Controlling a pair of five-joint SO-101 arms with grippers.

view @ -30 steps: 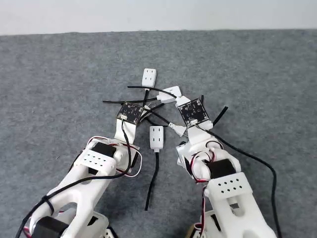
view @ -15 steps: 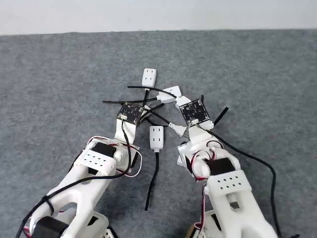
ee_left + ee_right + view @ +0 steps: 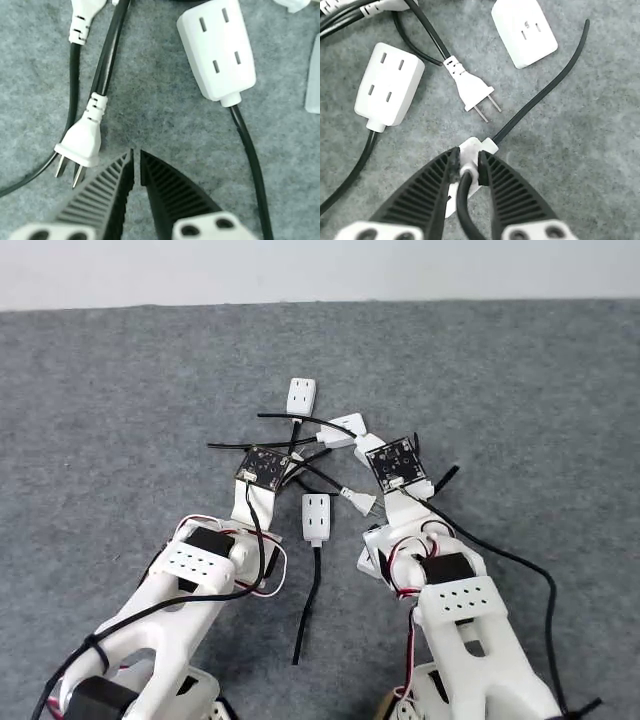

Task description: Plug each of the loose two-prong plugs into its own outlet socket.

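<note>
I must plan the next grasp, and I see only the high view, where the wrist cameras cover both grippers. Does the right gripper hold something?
Observer: Yes. The right gripper is shut on a white plug body with a black cable; its prongs are hidden.
Operator: And the left one?
Observer: The left gripper is shut and empty.
Operator: Is a plug near it?
Observer: A loose plug lies flat close beside it, both prongs bare.

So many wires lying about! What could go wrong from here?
The right gripper clamps a white plug with its prongs hidden, so aligning it with a socket may fail. Nearby black cables cross; pulling one could drag the loose plug. The left gripper, shut, sits beside the other plug and might nudge it.
</note>
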